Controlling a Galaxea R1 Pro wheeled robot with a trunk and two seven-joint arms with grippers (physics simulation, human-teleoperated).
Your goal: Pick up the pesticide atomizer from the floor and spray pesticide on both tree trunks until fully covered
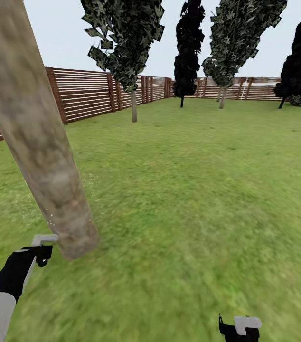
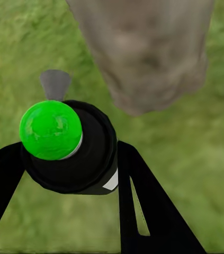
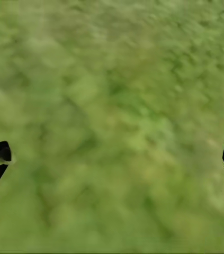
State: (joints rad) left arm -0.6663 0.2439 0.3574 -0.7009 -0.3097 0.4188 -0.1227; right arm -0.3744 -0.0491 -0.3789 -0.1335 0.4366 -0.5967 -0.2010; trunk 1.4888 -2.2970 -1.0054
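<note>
With the atomizer clamped in the left gripper, the trunk stands just right.
Right gripper, fingers apart, hangs far off.

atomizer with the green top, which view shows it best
The left wrist view: the atomizer sits close up between the left tool's fingers, before the tree trunk. In the head view it can't be made out.

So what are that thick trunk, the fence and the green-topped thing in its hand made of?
Tree trunk: rough bark by its matte, mottled grey-tan surface. Fence: looks like brown wooden slats. Pesticide atomizer, held in the left gripper: probably plastic, with a glossy green cap and a smooth black body.
</note>
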